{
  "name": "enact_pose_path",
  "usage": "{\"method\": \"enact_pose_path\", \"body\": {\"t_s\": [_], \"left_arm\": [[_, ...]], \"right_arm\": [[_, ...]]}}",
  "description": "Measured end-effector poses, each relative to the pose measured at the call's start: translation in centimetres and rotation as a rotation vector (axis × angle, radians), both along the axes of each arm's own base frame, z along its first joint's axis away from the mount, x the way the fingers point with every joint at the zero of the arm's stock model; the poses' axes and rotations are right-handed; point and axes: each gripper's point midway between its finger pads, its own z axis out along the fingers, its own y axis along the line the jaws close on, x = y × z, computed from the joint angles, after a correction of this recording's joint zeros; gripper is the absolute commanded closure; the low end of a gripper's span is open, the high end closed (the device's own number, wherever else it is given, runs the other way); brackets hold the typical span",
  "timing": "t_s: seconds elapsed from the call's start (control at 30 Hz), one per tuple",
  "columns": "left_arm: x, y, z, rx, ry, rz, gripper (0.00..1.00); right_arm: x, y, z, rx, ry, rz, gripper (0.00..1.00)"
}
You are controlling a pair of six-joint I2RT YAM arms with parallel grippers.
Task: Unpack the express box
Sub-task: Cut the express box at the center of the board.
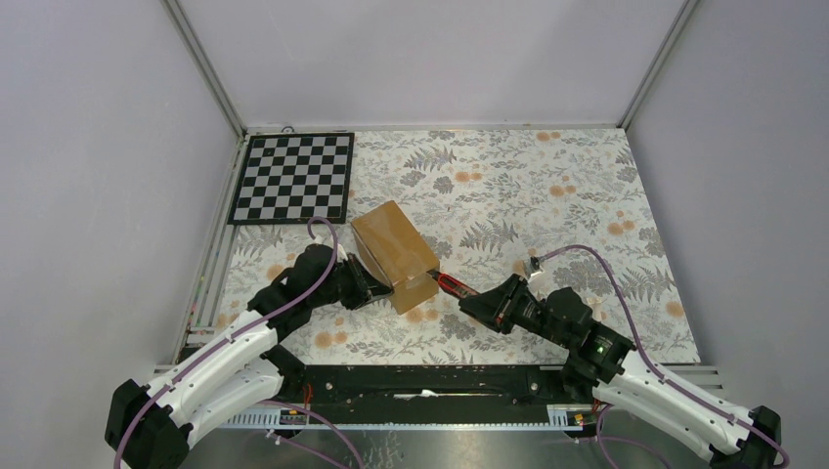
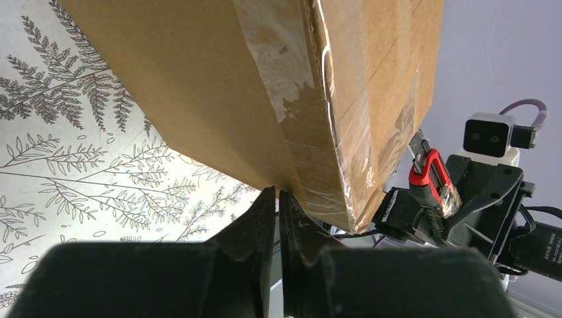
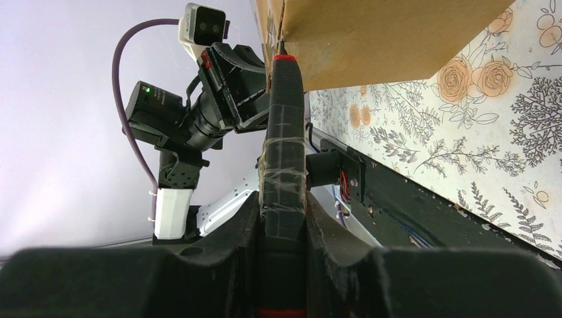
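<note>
The express box, a brown taped carton, lies askew in the middle of the floral cloth. My left gripper is at its near left side. In the left wrist view that gripper has its jaws almost together, tips against the express box's lower edge, and nothing shows between them. My right gripper is shut on the red-handled cutter, which points at the box's near right corner. In the right wrist view the cutter stands between the fingers and its tip meets the express box.
A checkerboard lies at the back left of the floral cloth. Grey walls with metal posts close in the back and both sides. A black rail runs along the near edge between the arm bases.
</note>
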Motion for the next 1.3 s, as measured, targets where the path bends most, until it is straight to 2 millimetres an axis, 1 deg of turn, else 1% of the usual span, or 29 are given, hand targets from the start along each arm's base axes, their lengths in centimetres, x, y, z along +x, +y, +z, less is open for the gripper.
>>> {"method": "enact_pose_path", "body": {"t_s": [0.27, 0.57, 1.07, 1.3], "left_arm": [[0.0, 0.0, 0.0, 0.0, 0.0, 0.0, 0.91], [0.2, -0.2, 0.0, -0.003, -0.001, 0.0, 0.9], [0.8, -1.4, -0.5, -0.014, 0.008, -0.024, 0.9], [0.8, -1.8, -0.7, -0.018, 0.019, -0.046, 0.9]], "right_arm": [[0.2, 0.3, 0.1, 0.004, -0.002, 0.0, 1.0], [0.2, 0.2, 0.4, 0.014, -0.013, 0.0, 1.0], [0.4, 0.5, -1.0, -0.045, 0.003, 0.006, 1.0], [0.5, 0.4, 0.8, -0.072, -0.039, 0.01, 1.0]]}}
